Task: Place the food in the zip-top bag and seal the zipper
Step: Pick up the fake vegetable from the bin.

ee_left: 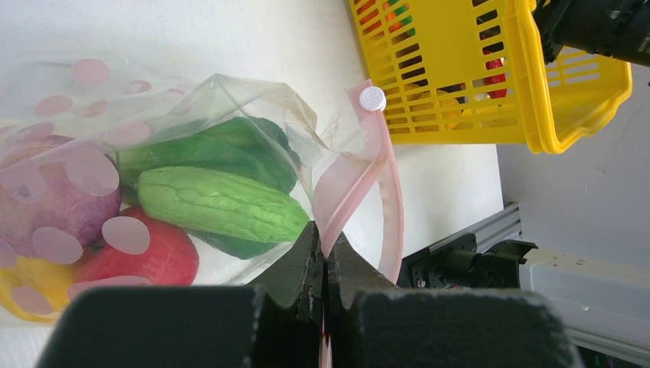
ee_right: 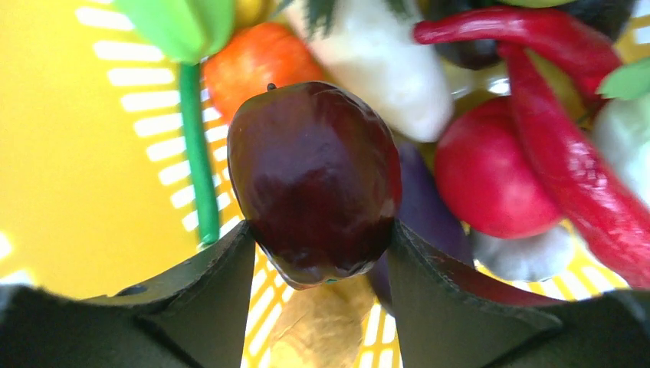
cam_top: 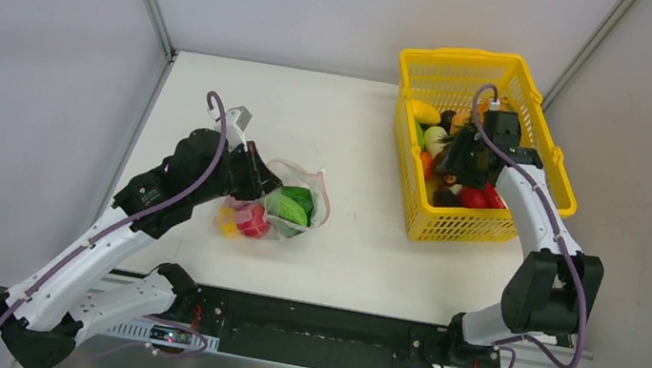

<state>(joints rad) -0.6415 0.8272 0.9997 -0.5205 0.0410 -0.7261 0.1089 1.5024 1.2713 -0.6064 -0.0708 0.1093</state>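
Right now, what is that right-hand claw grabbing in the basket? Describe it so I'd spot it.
Look in the yellow basket at the far right, where the right gripper reaches in. Between its fingers sits a glossy dark maroon fruit, plum-shaped, far darker than the bright red fruit and orange fruit beside it.

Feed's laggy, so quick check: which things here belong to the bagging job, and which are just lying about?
Job: zip-top bag; its zipper, pinched in the left jaws; bagged green gourd and red apple; dark red fruit in the right jaws; red chilli, unbagged.
Lying about: yellow basket; black mounting plate.
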